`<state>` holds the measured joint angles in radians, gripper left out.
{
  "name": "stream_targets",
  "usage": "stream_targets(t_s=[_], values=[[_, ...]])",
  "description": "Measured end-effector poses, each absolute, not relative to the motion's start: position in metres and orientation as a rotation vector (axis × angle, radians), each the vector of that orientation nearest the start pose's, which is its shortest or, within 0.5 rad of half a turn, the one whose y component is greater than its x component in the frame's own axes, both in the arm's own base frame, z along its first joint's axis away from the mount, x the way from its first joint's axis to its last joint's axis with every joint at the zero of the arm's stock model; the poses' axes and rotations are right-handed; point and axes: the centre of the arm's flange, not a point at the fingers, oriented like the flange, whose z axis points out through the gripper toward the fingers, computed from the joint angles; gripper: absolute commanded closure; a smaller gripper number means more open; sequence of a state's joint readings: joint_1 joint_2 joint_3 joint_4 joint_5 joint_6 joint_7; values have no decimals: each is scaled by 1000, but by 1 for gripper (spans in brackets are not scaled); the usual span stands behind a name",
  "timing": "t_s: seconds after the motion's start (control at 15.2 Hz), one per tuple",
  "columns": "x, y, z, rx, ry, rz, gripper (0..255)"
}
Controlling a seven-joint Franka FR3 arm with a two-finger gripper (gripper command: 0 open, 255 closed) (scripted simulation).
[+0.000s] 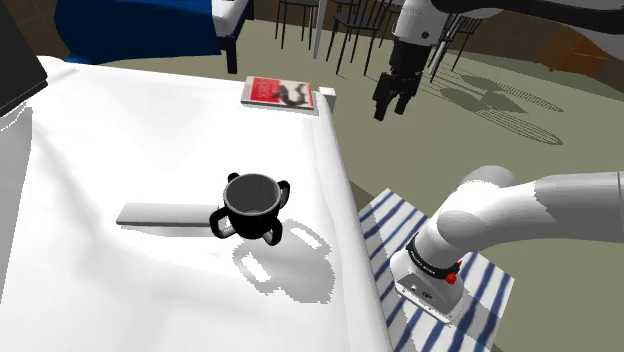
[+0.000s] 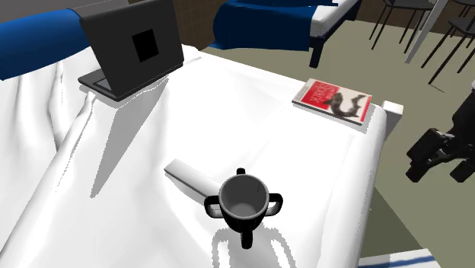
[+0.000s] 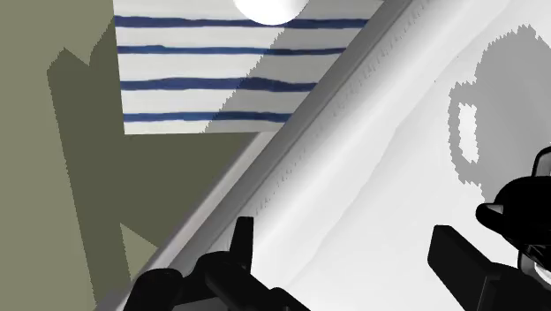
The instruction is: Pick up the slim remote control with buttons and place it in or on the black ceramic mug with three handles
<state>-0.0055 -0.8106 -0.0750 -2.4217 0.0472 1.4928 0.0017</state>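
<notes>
remote (image 1: 160, 213): flat on white bed (image 1: 120, 300), long axis along shoulder view's left-right, right end just beside mug | mug (image 1: 252, 205): black, upright, four handles, empty inside | hand (image 1: 391, 112): fingers spread apart, clasping nothing, hovering past bed's edge, well apart from remote

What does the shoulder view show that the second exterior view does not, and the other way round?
Shoulder view, not the other: the arm's white base and links. Second exterior view, not the other: the open laptop, whole. Both: the black mug, the pale remote beside it, the red book, the gripper with jaws open.
</notes>
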Motion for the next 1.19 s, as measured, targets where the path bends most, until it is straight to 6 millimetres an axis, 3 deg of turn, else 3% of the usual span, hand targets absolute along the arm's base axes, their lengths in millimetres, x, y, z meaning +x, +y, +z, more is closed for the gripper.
stream_targets(t_s=[0.13, 0.33, 1.19], values=[[292, -18, 558, -3032, 71, 176, 0], [314, 6, 548, -3041, 3, 166, 0], [401, 145, 491, -3062, -342, 112, 0]])
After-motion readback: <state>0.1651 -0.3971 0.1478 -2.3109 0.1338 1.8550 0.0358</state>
